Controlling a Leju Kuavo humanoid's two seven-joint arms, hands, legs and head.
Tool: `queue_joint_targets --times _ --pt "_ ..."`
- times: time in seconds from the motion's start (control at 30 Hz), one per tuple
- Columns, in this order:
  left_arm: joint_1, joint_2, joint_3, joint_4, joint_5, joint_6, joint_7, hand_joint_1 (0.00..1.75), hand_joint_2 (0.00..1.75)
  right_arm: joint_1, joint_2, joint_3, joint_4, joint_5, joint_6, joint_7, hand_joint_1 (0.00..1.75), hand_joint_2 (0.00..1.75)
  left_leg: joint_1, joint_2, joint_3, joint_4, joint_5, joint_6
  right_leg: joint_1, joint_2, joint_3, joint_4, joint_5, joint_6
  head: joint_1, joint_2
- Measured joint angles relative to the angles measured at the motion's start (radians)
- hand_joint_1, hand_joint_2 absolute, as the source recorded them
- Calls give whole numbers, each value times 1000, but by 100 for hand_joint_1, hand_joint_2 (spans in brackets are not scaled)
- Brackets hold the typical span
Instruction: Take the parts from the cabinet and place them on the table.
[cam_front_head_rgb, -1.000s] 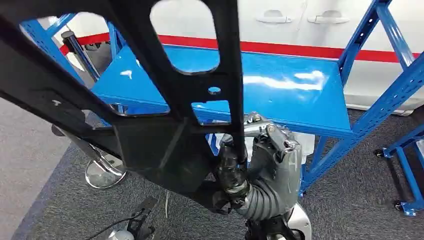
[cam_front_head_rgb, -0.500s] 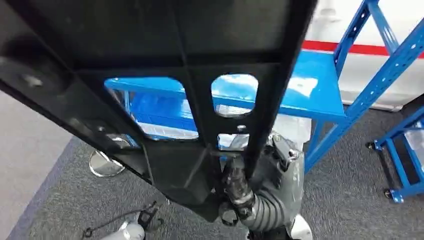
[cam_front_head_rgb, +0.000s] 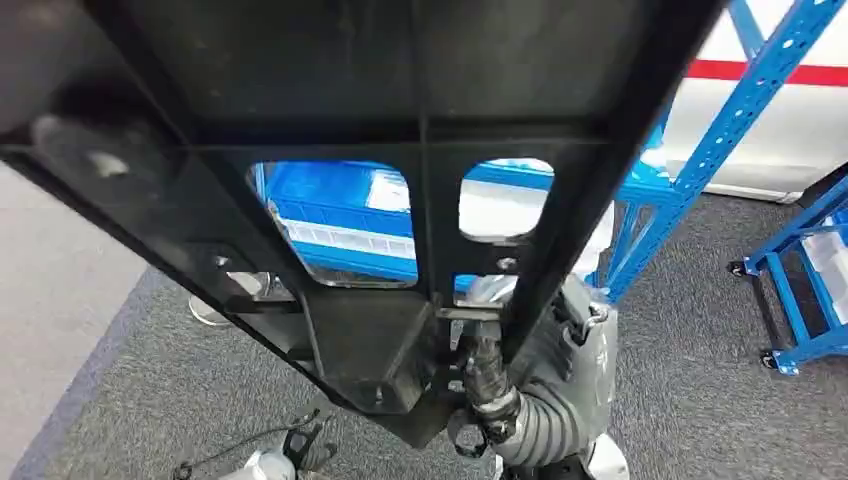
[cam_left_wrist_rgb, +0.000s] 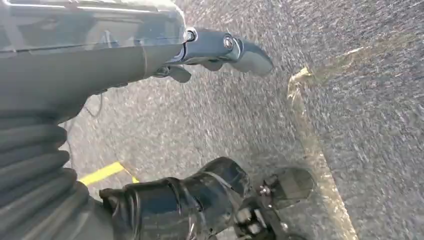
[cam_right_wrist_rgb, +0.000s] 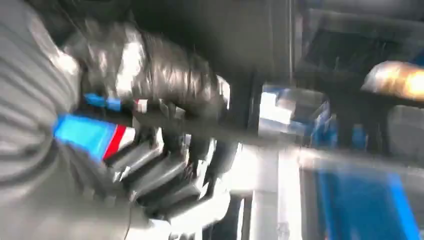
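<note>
- The grey carpeted floor (cam_front_head_rgb: 120, 400) runs along the left of the head view, and a round chrome base (cam_front_head_rgb: 208, 312) stands on it, partly hidden behind the part.
- In the left wrist view the left hand (cam_left_wrist_rgb: 150, 125) hangs over the same speckled floor, its thick black-wrapped thumb and grey fingers (cam_left_wrist_rgb: 200, 195) apart with nothing between them; a yellow floor line (cam_left_wrist_rgb: 102, 173) passes beneath it.
- A large black plastic part (cam_front_head_rgb: 350, 140), flat with ribs and rounded cut-outs, fills the upper and middle head view, held up close in front of the camera and tilted, its narrow lower end pointing down toward the right hand.
- Through the cut-outs shows the blue cabinet shelf (cam_front_head_rgb: 340, 215) behind the part.
- The right hand (cam_front_head_rgb: 545, 375) sits low, right of centre, its dark fingers (cam_front_head_rgb: 485, 375) wrapped around one edge rib of the part near the lower end, so it grips the part.
- The right wrist view is blurred; the right hand's dark fingers close over a dark bar of the part, with blue shelving behind.
- A perforated blue cabinet upright (cam_front_head_rgb: 720, 140) slants up on the right, before a white vehicle's side with a red stripe (cam_front_head_rgb: 790, 72).
- A low blue wheeled frame (cam_front_head_rgb: 800, 300) stands on the floor at the far right.
</note>
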Motion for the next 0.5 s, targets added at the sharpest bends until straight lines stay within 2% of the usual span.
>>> queue_joint_targets --times 0.03,0.07,0.1,0.13,0.17,0.2,0.23,0.27,0.3,0.33,0.37,0.43,0.47,0.5 --pt "1 0 0 0 4 4 -13 0 175 -1 8 0 4 -17 5 -8 161 175 2 0 -16 61 -60 -6 1 -3 -13 0 11 -7 0 0" --pt "2 1 0 0 14 7 -21 0 175 -2 14 0 9 -29 6 -14 161 175 4 0 -31 135 -112 -10 2 -6 -28 0 23 -7 -1 0" --pt "4 5 0 0 23 7 -31 0 175 -2 19 0 19 -40 11 -21 161 175 4 0 -41 191 -131 -12 3 -10 -40 0 32 -8 -1 0" --pt "8 9 0 0 35 7 -39 0 175 -3 26 0 31 -51 16 -32 161 175 4 0 -41 233 -121 -13 4 -14 -54 0 42 -8 -1 0" --pt "13 14 1 0 49 5 -45 0 175 -3 32 1 45 -64 19 -41 161 175 4 0 -26 237 -86 -12 5 -20 -67 1 51 -8 -1 0" --pt "18 18 2 0 59 2 -52 0 175 -3 36 1 55 -77 20 -53 161 175 4 1 5 205 -50 -9 5 -24 -78 1 59 -7 -1 0" --pt "22 23 2 0 71 -2 -58 0 175 -2 43 2 63 -89 20 -61 161 175 3 3 57 141 -22 -6 5 -30 -87 1 66 -5 -1 0" --pt "22 24 2 0 76 -7 -64 0 175 -3 50 2 68 -95 18 -69 161 175 -1 22 122 56 -17 -1 5 -38 -89 1 71 -2 -1 0" --pt "19 29 4 0 85 -14 -72 0 175 -3 58 2 72 -102 16 -76 161 175 -9 62 172 -33 -63 2 6 -48 -89 0 75 2 -1 0" --pt "14 33 7 0 90 -22 -80 0 175 -4 64 2 77 -108 14 -84 161 175 -23 62 208 -85 -81 10 6 -61 -88 -2 79 8 0 0" --pt "14 34 10 0 94 -31 -88 0 175 -5 70 2 84 -120 8 -88 161 175 -23 54 192 -83 -76 19 4 -73 -85 -7 85 16 0 0" --pt "20 47 11 0 98 -40 -96 0 175 -11 83 8 98 -142 0 -96 161 175 -26 37 190 -92 -64 31 4 -88 -78 -16 94 26 -3 0" --pt "25 51 11 0 99 -42 -100 0 175 -14 86 11 103 -145 -1 -98 161 175 -11 30 208 -110 -48 38 7 -82 -85 -10 86 31 -2 0" --pt "25 50 11 0 98 -47 -100 0 175 -18 91 15 109 -148 -2 -100 161 175 -13 25 204 -115 -41 42 3 -53 -94 15 60 34 -3 0"
